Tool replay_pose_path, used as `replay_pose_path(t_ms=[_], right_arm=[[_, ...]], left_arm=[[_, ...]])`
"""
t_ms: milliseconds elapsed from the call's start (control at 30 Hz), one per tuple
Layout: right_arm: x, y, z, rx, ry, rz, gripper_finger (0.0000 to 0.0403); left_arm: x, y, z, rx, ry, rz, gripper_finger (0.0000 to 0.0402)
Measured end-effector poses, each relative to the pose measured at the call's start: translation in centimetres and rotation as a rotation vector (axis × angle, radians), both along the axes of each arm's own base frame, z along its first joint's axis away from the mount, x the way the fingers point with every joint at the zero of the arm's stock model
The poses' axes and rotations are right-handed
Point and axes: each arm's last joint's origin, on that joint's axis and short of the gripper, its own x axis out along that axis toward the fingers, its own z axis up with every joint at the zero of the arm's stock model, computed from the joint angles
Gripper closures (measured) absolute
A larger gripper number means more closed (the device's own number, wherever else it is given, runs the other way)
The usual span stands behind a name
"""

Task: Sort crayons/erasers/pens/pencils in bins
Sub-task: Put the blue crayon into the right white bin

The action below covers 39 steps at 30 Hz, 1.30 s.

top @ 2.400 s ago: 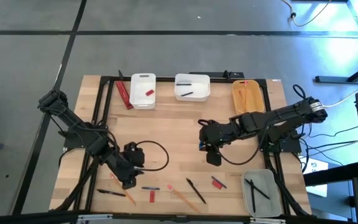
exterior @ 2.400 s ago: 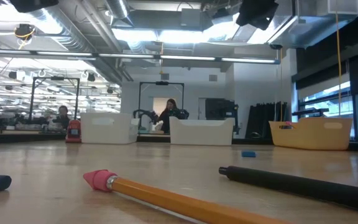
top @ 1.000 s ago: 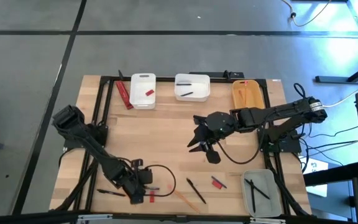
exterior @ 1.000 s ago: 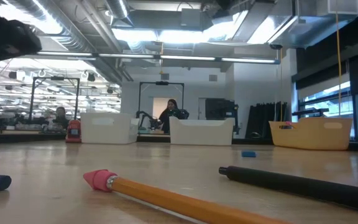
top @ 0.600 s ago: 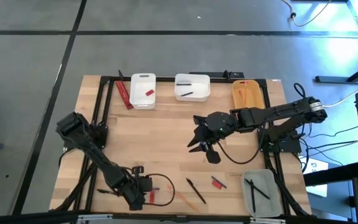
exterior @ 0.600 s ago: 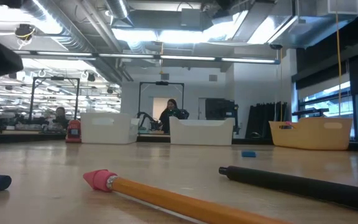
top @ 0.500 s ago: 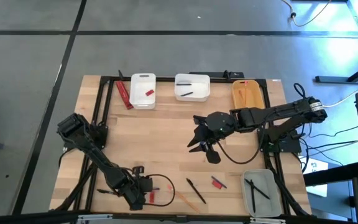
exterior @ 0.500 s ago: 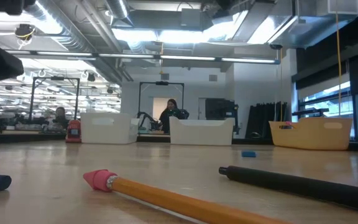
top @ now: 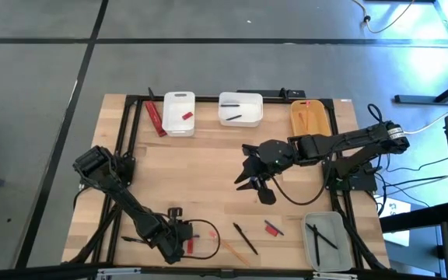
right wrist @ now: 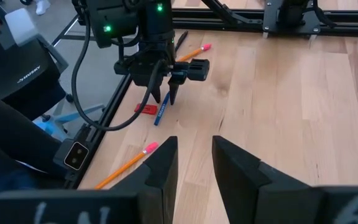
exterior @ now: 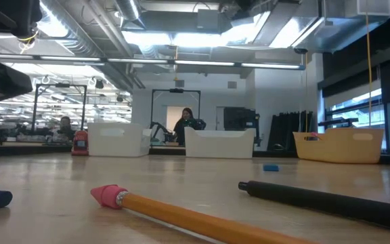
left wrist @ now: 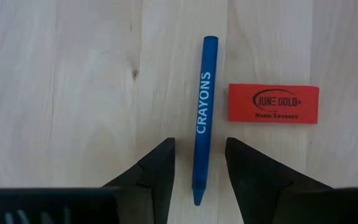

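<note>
Now, left claw [left wrist: 197,163]: down at the near edge of the tabletop [top: 208,167], fingers apart on both sides of a blue crayon [left wrist: 203,115], not closed on it.
Blue crayon: flat on the wood, a red eraser [left wrist: 273,103] just beside it, not touching.
Right claw [top: 249,177]: above the middle of the tabletop, fingers spread, nothing between them.
Bins: narrow white bin [top: 179,113], wider white bin [top: 240,109] and yellow-orange bin [top: 311,119] along the far edge; grey bin [top: 327,240] at the near right corner, with black pens [top: 318,234] inside.
Loose things: a pencil [exterior: 202,220] and a black pen [top: 245,237] near the near edge.
</note>
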Motion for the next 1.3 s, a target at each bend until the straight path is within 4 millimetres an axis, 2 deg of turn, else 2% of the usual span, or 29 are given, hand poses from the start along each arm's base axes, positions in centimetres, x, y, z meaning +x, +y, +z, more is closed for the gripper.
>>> replay_pose_path(t_ms=[400, 967, 1300], right_arm=[[0.0, 0.0, 0.0, 0.003, 0.001, -0.002, 0.0302], [0.01, 0.0, 0.02, 0.003, 0.0, -0.003, 0.0302], [0.02, -0.01, 0.02, 0.006, 0.0, -0.005, 0.0302]], left_arm=[[0.06, 0.03, -0.28, -0.003, 0.01, 0.004, 0.0276], [0.11, 0.0, -0.32, -0.015, 0.003, 0.03, 0.0394], [0.1, 0.02, -0.34, -0.014, 0.004, 0.032, 0.0397]])
